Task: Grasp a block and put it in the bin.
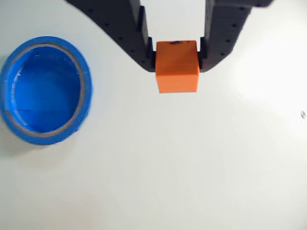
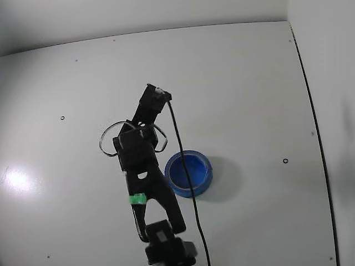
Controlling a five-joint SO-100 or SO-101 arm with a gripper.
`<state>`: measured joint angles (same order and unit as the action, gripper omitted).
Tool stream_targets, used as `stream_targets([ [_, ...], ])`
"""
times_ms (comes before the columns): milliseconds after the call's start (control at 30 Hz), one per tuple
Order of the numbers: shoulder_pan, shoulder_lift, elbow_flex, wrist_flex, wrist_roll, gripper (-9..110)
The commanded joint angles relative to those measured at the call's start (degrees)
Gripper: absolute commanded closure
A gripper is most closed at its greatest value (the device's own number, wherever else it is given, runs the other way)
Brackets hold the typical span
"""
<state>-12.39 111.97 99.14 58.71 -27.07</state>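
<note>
In the wrist view, the black two-finger gripper (image 1: 177,56) enters from the top edge and clamps the block (image 1: 177,67) between its tips, one finger pressed against each side face. The jaws stand only as far apart as the cube is wide. The cube reads orange here, with a small dark mark on its upper edge, and most of its front face hangs below the fingertips. Beneath it lies the white table (image 1: 192,167), and the cube is held well clear of that surface.

The bin (image 1: 45,91) sits to the left of the gripper in the wrist view, well apart from the cube, a round blue container with a thick rim and a thin grey band inside the lip (its blue floor shows bare). A small dark speck (image 1: 302,114) marks the table near the right edge.

In the fixed view, the black arm (image 2: 145,166) reaches up from the bottom of the picture across the table (image 2: 249,83), a green band around one link and a dark cable (image 2: 186,177) trailing along it. The bin (image 2: 189,174) stands just to the right of the arm, partly crossed by the cable. The cube and the fingertips cannot be made out in this view.
</note>
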Motion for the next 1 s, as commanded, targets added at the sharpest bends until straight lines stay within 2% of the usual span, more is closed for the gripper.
stream_targets([
  [0, 6.86, 14.59, 8.09, -2.9, 0.44, 101],
  [333, 16.35, 17.23, 29.53, -16.35, -5.63, 101],
  [533, 17.93, 16.88, 38.14, -25.05, -6.68, 101],
  [800, 17.58, 17.58, 44.74, -29.88, -6.68, 100],
  [867, 18.02, 17.58, 45.35, -29.88, -6.77, 97],
  [967, 18.02, 17.75, 45.97, -29.71, -6.86, 86],
])
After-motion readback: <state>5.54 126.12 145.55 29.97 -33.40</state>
